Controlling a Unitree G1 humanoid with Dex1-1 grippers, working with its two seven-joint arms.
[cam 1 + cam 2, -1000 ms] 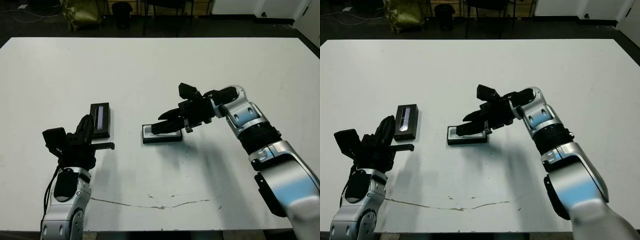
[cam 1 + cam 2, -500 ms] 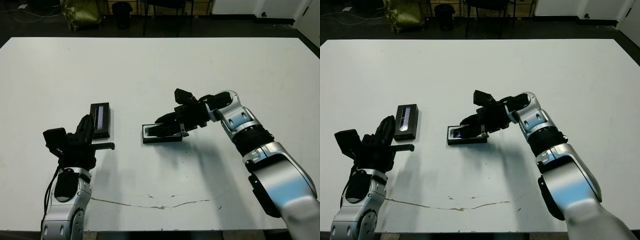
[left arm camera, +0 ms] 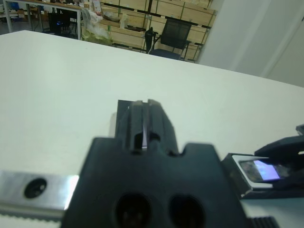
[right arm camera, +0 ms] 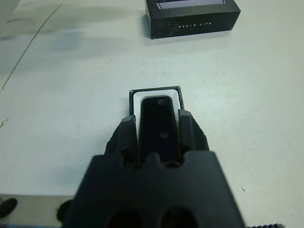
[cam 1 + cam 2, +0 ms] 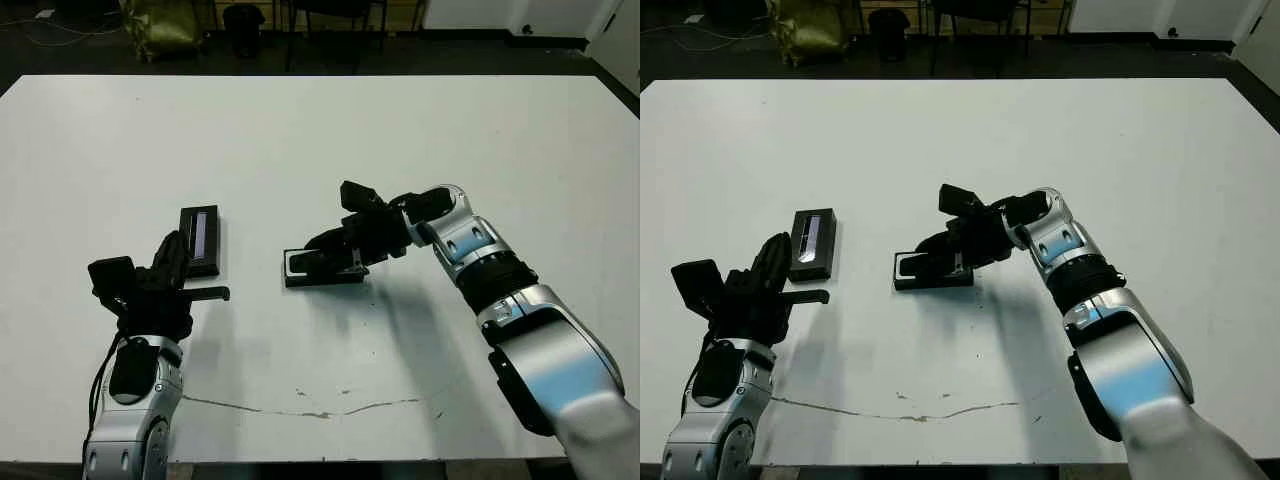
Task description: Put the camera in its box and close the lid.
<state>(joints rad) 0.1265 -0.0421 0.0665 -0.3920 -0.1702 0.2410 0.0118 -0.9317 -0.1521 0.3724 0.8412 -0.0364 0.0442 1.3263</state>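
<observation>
Right wrist view: camera (image 4: 159, 128) going into box (image 4: 156, 97), pinched between right gripper (image 4: 156, 124) fingers.

Camera sits lengthwise over the box's white lining, far end w/ its small lens just short of the box's far wall; looks lined up, but can't tell if it's fully seated. Box is mid-table (image 5: 300, 130). Right gripper's two fingers flank the camera's long sides, holding it. To do this well: keep it level and square w/ the lining, press straight down, then spread fingers only a bit so they don't drag the box. Lid (image 5: 200, 240) lies well apart to the robot's left, pale strip up. Left gripper (image 5: 195, 292) hangs near the lid, not touching; fingers look pressed together, holding nothing. Lid goes on next.
</observation>
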